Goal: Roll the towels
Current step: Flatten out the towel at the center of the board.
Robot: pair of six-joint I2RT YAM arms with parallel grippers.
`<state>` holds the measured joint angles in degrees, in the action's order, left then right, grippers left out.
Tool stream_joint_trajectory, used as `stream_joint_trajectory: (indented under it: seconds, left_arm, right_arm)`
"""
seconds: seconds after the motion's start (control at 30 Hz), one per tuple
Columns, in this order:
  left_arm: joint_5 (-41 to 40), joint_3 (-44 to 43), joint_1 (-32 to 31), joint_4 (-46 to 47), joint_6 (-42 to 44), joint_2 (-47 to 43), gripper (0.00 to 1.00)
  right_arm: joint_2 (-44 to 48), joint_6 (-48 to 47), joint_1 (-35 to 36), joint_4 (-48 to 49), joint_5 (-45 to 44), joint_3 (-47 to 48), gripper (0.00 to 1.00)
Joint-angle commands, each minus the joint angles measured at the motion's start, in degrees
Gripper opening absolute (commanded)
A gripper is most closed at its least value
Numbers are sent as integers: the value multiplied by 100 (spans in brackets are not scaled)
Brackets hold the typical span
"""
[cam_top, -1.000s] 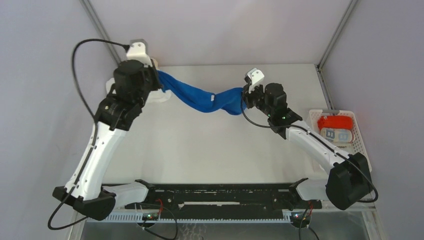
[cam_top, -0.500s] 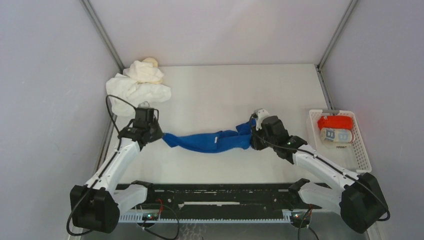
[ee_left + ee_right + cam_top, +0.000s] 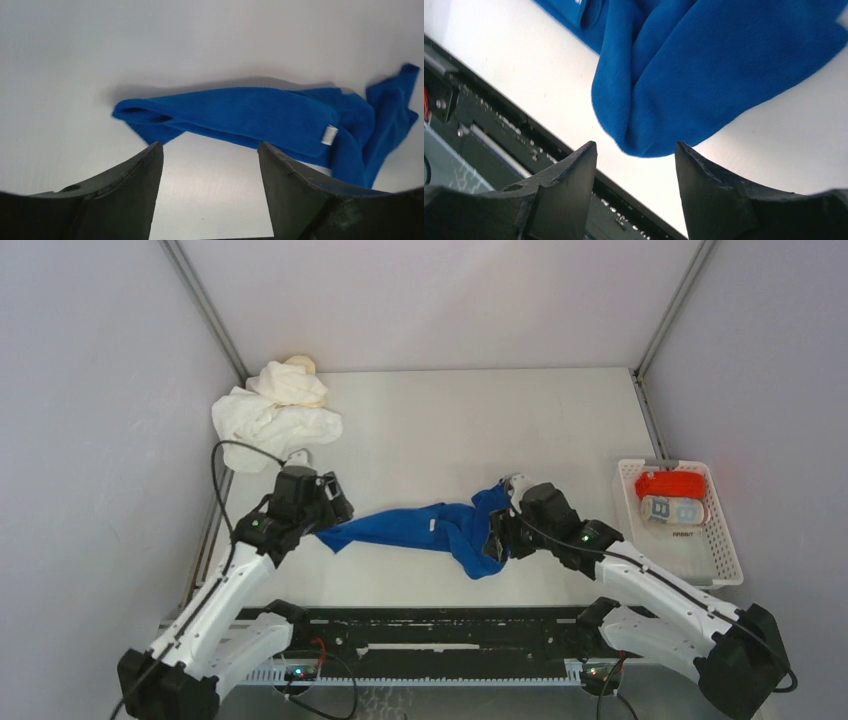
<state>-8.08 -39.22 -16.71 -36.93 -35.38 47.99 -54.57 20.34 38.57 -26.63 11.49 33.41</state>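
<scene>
A royal blue towel point(image 3: 420, 527) lies crumpled in a long strip across the table's near middle, its right end bunched and folded toward the front. My left gripper point(image 3: 325, 515) stands open just off its left end. In the left wrist view the blue towel point(image 3: 250, 117) lies beyond the open gripper point(image 3: 210, 145), with only bare table between the fingers. My right gripper point(image 3: 497, 540) is open at the bunched right end. There the towel's fold point(image 3: 704, 65) hangs just past the open gripper point(image 3: 635, 146), with nothing pinched.
A heap of white towels point(image 3: 270, 415) with a cream one point(image 3: 298, 367) sits at the back left corner. A white slatted basket point(image 3: 722, 540) at the right holds a red towel point(image 3: 670, 483) and a rolled light-blue patterned one point(image 3: 672, 510). A black rail point(image 3: 440, 625) runs along the front edge.
Both grippers carried the stretched blue towel from the back toward the near side, lowered it and opened. It now lies loose, its right end slumped forward.
</scene>
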Motion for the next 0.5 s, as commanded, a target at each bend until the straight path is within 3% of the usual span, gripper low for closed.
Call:
stream_joint_trajectory:
  seconds: [0.0,0.3,0.47]
  left_arm:
    - [-370,-968,-1154,191,84,738,75]
    - [-435,-2587,-2955,881,222,3608,80]
    - [-459,-3124,-3159,918,344,4630,79]
  right_arm:
    - [252,152,-352,182,-685,356,60]
    - [-128,348,-733,623,-1420,286,67]
    - [-221,408,-924,835,-1346,118,69]
